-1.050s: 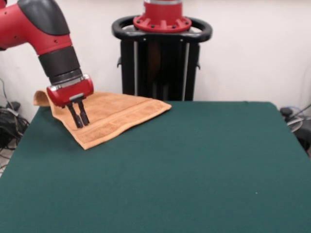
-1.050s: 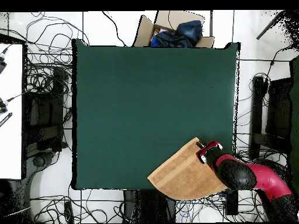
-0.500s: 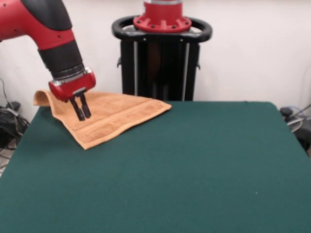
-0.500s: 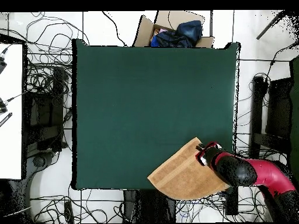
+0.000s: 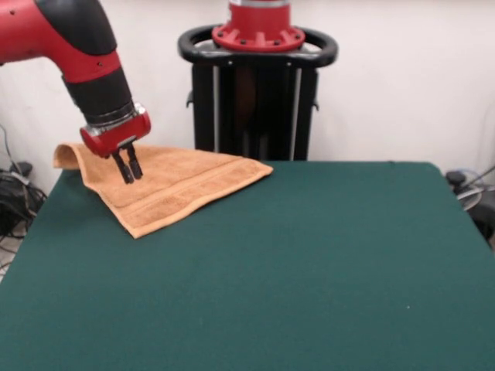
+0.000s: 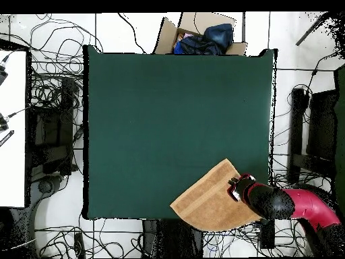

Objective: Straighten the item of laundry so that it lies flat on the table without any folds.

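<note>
The item of laundry (image 5: 174,185) is an orange-tan towel lying at the table's far left corner in the front view, with a border band along its near edge. One corner pokes past the table's left side. In the overhead view the towel (image 6: 205,202) sits at the bottom right and hangs over the table's edge. My gripper (image 5: 128,173) hovers just above the towel's left part, open, fingers a little apart and holding nothing. From overhead the gripper (image 6: 234,189) is over the towel's right edge. The dark green table (image 5: 309,270) is otherwise bare.
The black pedestal (image 5: 257,93) stands behind the table's far edge. In the overhead view a cardboard box with blue cloth (image 6: 202,37) sits beyond the top edge, a white surface (image 6: 12,128) is at the left, and cables cover the floor all round.
My gripper has drawn back toward the far edge. The towel has stayed where it lay.
</note>
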Robot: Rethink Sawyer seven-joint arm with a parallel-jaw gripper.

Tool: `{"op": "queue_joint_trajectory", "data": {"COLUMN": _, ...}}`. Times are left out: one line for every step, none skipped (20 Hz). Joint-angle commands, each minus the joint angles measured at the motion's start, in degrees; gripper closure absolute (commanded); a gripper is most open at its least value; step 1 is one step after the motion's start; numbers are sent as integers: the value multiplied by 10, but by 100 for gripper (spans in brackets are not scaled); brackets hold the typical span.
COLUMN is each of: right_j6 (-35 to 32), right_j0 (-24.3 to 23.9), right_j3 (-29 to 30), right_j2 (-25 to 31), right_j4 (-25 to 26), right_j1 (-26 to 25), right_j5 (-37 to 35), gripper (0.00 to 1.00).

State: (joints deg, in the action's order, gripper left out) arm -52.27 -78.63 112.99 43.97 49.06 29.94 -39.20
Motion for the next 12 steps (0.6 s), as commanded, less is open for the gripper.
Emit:
{"op": "queue_joint_trajectory", "data": {"right_j6": 71, "right_j0": 16, "right_j3": -30, "right_j2": -62, "right_j4": 59, "right_j1": -34, "right_j5": -44, "gripper": 100}}
{"op": "queue_joint_trajectory", "data": {"right_j6": 74, "right_j0": 13, "right_j3": -32, "right_j2": -64, "right_j4": 63, "right_j1": -40, "right_j5": -41, "gripper": 100}}
{"op": "queue_joint_trajectory", "data": {"right_j6": 80, "right_j0": 6, "right_j3": -31, "right_j2": -60, "right_j4": 63, "right_j1": -47, "right_j5": -35, "gripper": 100}}
{"op": "queue_joint_trajectory", "data": {"right_j6": 87, "right_j0": -1, "right_j3": -31, "right_j2": -57, "right_j4": 63, "right_j1": -54, "right_j5": -28, "gripper": 100}}
{"op": "queue_joint_trajectory", "data": {"right_j6": 96, "right_j0": -12, "right_j3": -28, "right_j2": -50, "right_j4": 59, "right_j1": -63, "right_j5": -21, "gripper": 100}}
{"op": "queue_joint_trajectory", "data": {"right_j6": 114, "right_j0": -27, "right_j3": -29, "right_j2": -41, "right_j4": 60, "right_j1": -76, "right_j5": -14, "gripper": 100}}
{"op": "queue_joint_trajectory", "data": {"right_j6": 122, "right_j0": -36, "right_j3": -30, "right_j2": -36, "right_j4": 62, "right_j1": -85, "right_j5": -9, "gripper": 100}}
{"op": "queue_joint_trajectory", "data": {"right_j6": 137, "right_j0": -48, "right_j3": -34, "right_j2": -31, "right_j4": 67, "right_j1": -101, "right_j5": -2, "gripper": 100}}
{"op": "queue_joint_trajectory", "data": {"right_j6": 141, "right_j0": -52, "right_j3": -37, "right_j2": -30, "right_j4": 72, "right_j1": -107, "right_j5": 0, "gripper": 100}}
{"op": "queue_joint_trajectory", "data": {"right_j6": 147, "right_j0": -56, "right_j3": -43, "right_j2": -32, "right_j4": 81, "right_j1": -118, "right_j5": 4, "gripper": 100}}
{"op": "queue_joint_trajectory", "data": {"right_j6": 149, "right_j0": -57, "right_j3": -45, "right_j2": -32, "right_j4": 86, "right_j1": -122, "right_j5": 4, "gripper": 100}}
{"op": "queue_joint_trajectory", "data": {"right_j6": 151, "right_j0": -60, "right_j3": -49, "right_j2": -32, "right_j4": 92, "right_j1": -128, "right_j5": 6, "gripper": 100}}
